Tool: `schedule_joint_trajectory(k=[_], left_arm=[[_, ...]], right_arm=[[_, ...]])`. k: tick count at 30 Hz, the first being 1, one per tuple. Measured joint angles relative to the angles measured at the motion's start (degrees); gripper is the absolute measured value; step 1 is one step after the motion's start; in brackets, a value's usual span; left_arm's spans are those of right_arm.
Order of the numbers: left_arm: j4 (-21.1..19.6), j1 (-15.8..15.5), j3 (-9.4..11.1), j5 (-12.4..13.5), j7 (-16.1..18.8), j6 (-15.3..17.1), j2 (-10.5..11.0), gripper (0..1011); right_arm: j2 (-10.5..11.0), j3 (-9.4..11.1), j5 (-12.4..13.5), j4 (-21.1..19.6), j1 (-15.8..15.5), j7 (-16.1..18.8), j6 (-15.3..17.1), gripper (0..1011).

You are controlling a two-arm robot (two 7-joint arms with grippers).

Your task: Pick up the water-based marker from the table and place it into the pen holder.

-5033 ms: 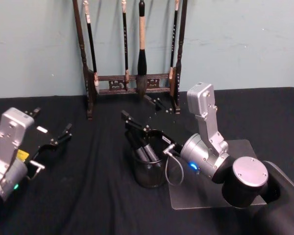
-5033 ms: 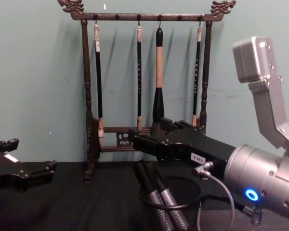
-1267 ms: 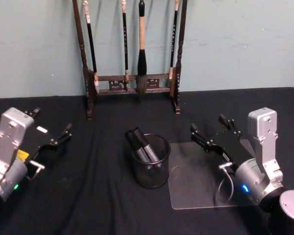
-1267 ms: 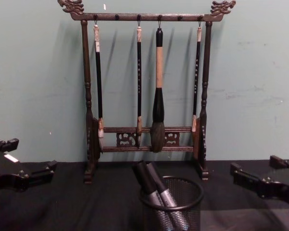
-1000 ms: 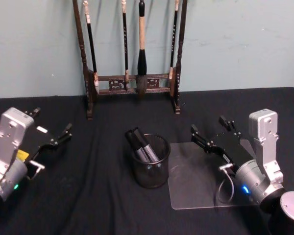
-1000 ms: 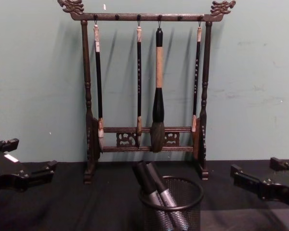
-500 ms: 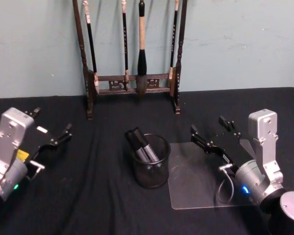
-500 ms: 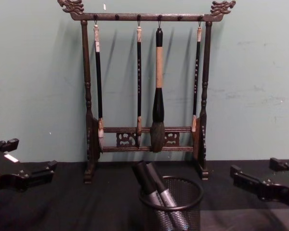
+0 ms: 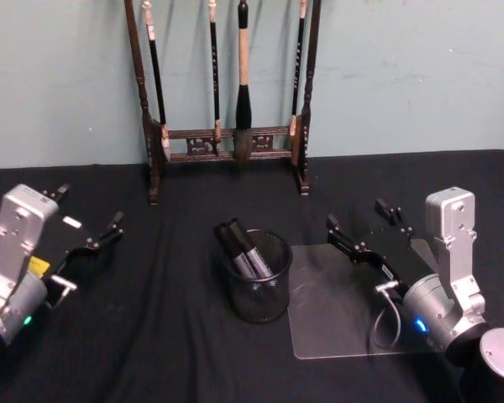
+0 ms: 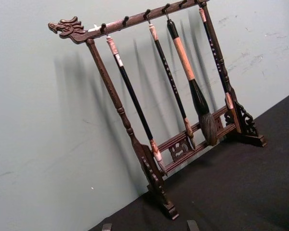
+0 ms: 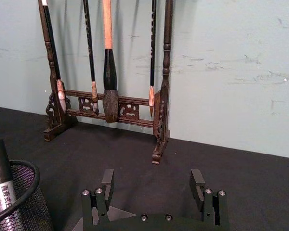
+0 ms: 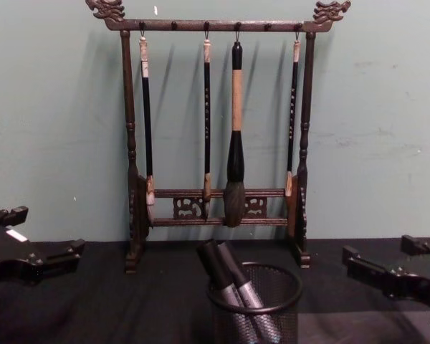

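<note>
Two markers (image 9: pixel 245 249) leaning in holder (image 9: pixel 259 290) mid-table (image 9: pixel 168 336), caps resting against rim. Right gripper (image 9: pixel 363 228) hanging wide open, empty, over clear sheet (image 9: pixel 336 319). Left gripper (image 9: pixel 91 225) idling open, empty, far left. Placement looking done.

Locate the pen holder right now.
Head view: the pen holder stands mid-table, in front of the brush rack, left of the clear sheet.
</note>
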Motion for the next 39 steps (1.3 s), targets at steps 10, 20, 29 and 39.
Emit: schedule_joint_trajectory(k=[10,20,29,39], left_arm=[[0.00,0.00,0.00,0.00,0.00,0.00,0.00,1009],[0.00,0.00,0.00,0.00,0.00,0.00,0.00,1009],[0.00,0.00,0.00,0.00,0.00,0.00,0.00,1009],[0.00,0.00,0.00,0.00,0.00,0.00,0.00,1009]], right_arm=[[0.00,0.00,0.00,-0.03,0.00,0.00,0.00,1002],[0.00,0.00,0.00,-0.03,0.00,0.00,0.00,1002],[-0.01,0.00,0.00,-0.03,0.00,0.00,0.00,1002],[0.00,0.00,0.00,-0.03,0.00,0.00,0.00,1002]])
